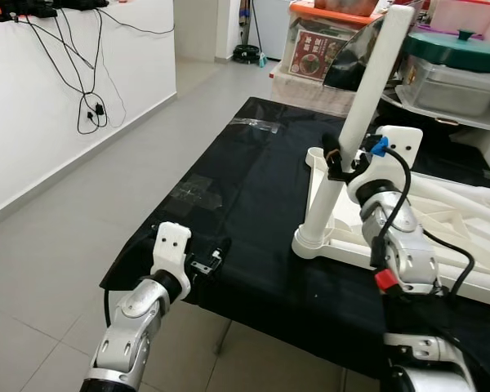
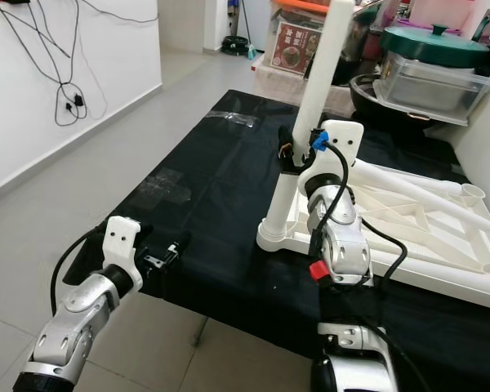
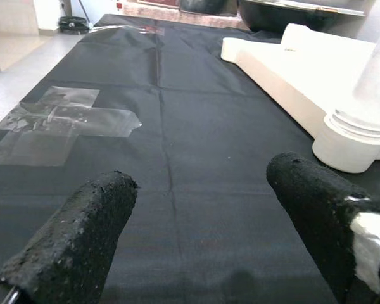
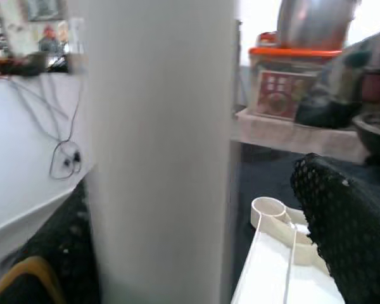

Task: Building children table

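Observation:
A white children's table frame point(image 1: 441, 220) lies upside down on the black-covered table point(image 1: 253, 188). One white leg point(image 1: 376, 82) stands in its near-left corner socket point(image 1: 310, 238), leaning slightly. My right gripper point(image 1: 336, 160) straddles this leg about a third of the way up. In the right wrist view the leg point(image 4: 158, 152) sits between the fingers; one finger point(image 4: 345, 221) stands a little apart from it, so the gripper is open. My left gripper point(image 1: 208, 263) rests open at the table's near-left edge, its fingers point(image 3: 76, 247) holding nothing.
Clear tape patches point(image 3: 63, 120) are stuck on the black cloth. Storage boxes point(image 1: 327, 41), a green-lidded container point(image 1: 461, 49) and a pot crowd the far side. A white wall with hanging cables point(image 1: 90, 106) runs along the left, with tiled floor between.

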Robot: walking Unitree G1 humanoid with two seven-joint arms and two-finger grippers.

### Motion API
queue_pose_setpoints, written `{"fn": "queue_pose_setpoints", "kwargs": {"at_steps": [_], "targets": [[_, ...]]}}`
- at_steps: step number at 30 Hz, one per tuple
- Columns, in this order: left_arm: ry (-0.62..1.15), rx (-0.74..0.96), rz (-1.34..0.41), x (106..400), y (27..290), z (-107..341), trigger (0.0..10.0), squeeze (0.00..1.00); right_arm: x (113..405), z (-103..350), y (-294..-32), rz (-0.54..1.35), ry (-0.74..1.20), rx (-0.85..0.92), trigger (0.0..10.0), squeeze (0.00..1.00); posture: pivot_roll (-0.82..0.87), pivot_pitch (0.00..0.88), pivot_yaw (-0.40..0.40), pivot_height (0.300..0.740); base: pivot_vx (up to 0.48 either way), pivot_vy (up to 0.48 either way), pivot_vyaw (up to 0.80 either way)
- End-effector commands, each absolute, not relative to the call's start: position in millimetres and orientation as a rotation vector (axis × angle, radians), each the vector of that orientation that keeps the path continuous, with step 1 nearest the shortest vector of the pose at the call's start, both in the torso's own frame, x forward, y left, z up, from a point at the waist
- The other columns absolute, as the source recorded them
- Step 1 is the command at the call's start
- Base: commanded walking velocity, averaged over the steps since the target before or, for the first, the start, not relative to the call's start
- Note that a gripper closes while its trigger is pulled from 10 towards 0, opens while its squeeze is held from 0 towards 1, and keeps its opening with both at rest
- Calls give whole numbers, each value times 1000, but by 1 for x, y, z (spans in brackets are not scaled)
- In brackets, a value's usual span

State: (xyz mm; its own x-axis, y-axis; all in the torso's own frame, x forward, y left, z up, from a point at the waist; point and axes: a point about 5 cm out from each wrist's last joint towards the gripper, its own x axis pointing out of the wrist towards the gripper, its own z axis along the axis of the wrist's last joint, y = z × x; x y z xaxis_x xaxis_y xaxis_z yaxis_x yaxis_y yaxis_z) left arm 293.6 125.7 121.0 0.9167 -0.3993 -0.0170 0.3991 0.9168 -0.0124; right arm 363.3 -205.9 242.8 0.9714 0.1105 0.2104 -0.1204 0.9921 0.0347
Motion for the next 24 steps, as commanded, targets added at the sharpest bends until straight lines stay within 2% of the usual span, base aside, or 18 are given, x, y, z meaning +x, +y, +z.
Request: {"fn": "queue_pose_setpoints", "kwargs": {"at_steps": [1, 9, 14, 15, 20, 24], "targets": [[40, -12, -424, 292, 124, 116, 10000, 0, 370, 247, -216, 204, -206, 11, 10000, 0, -9, 0, -129, 740, 0, 0, 0], [37, -4, -423, 292, 125, 117, 10000, 0, 388, 249, -231, 377, -72, -158, 10000, 0, 16, 0, -151, 740, 0, 0, 0], [36, -2, -421, 292, 126, 117, 10000, 0, 390, 251, -233, 400, -58, -168, 10000, 0, 17, 0, -152, 740, 0, 0, 0], [38, -1, -416, 291, 127, 116, 10000, 0, 390, 253, -234, 455, -43, -170, 0, 0, 19, 0, -157, 740, 0, 0, 0], [46, -2, -417, 290, 125, 113, 10000, 0, 388, 254, -242, 527, -13, -188, 0, 0, 9, 0, -155, 740, 0, 0, 0], [47, -2, -418, 290, 124, 113, 10000, 0, 388, 253, -244, 511, -12, -182, 0, 0, 7, 0, -153, 740, 0, 0, 0]]}}
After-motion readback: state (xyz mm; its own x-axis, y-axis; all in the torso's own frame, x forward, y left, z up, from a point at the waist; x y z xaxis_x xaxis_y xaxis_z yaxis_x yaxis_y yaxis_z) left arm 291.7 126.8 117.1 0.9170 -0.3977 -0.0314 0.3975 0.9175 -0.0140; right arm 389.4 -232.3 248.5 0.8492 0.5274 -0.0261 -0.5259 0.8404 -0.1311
